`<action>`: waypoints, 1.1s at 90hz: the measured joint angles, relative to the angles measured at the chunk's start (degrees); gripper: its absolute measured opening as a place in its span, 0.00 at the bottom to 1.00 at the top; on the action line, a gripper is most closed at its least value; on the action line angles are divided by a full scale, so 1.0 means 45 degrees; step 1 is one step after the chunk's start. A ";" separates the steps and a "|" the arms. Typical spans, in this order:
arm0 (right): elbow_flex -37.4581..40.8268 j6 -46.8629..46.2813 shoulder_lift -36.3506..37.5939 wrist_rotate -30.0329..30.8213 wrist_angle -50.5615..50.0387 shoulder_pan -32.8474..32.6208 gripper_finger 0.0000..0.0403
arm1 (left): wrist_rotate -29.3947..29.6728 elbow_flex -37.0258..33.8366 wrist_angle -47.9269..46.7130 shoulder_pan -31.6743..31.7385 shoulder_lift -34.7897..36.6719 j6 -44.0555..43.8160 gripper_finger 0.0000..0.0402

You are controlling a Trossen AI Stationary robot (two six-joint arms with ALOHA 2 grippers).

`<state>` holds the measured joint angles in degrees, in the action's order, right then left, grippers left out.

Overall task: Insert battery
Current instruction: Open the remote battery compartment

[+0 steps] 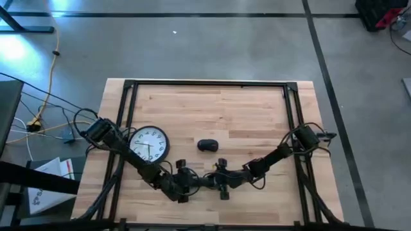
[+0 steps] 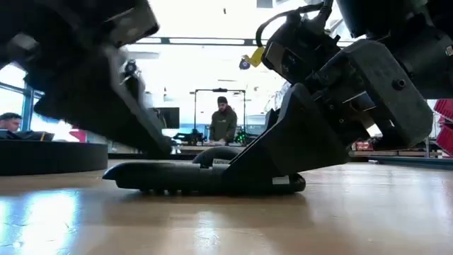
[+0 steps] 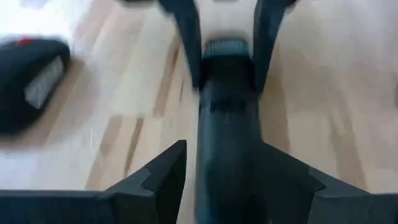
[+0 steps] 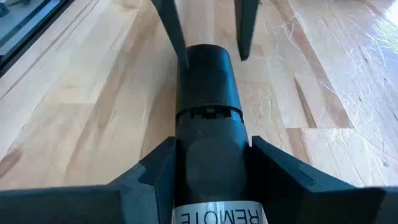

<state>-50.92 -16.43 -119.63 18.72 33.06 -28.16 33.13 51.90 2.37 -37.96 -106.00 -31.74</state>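
Both grippers met low at the front middle of the wooden table (image 1: pixel 257 115) in the high view, the left gripper (image 1: pixel 192 180) coming from the left and the right gripper (image 1: pixel 216 179) from the right, tips facing each other with a dark remote (image 1: pixel 204 180) between them, too small there to make out. Beside the left arm lay a round white clock (image 1: pixel 149 143), face up, and near the table middle, apart from both arms, sat a small black mouse (image 1: pixel 207 145). Low view: remote (image 2: pixel 177 176) lay flat on the wood, long and black, with the right gripper's fingers (image 2: pixel 283 152) down on one end and the other arm's dark bulk above the opposite end; a person (image 2: pixel 224 122) stood far behind at a bench. Left wrist view, blurry: the left gripper (image 3: pixel 227 165) had its fingers (image 3: pixel 158 177) spread just wide enough to bracket the remote (image 3: pixel 227 118) at both sides, whether pressing could not be told; the mouse (image 3: pixel 31 81) showed off to one side. Right wrist view: the right gripper (image 4: pixel 211 155) had its fingers (image 4: pixel 158 165) closed against the remote (image 4: pixel 208 93), a white label reading REMOTE at its near end, the opposite gripper's two fingers (image 4: pixel 171 28) at the far end. No battery could be made out in any view.
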 joint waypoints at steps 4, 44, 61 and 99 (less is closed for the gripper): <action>0.0000 -0.0004 0.0001 0.0001 -0.0004 0.0000 0.37 | 0.0210 0.0008 -0.0186 -0.0164 0.0139 -0.0308 0.41; 0.0000 0.0083 0.0004 -0.0005 0.0005 0.0000 0.37 | 0.1198 0.0039 -0.2152 -0.0781 -0.0253 -0.3016 0.39; 0.0000 0.0039 0.0000 -0.0004 0.0014 0.0000 0.37 | 0.0966 0.0052 -0.1866 -0.0834 -0.0431 -0.3232 0.39; 0.0000 0.0039 0.0005 -0.0031 -0.0007 -0.0026 0.37 | 0.0081 0.0097 -0.4062 -0.1789 0.0016 -0.6381 0.39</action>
<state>-50.92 -16.25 -119.61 18.58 33.03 -28.28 33.49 52.34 -15.90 -46.01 -105.93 -60.45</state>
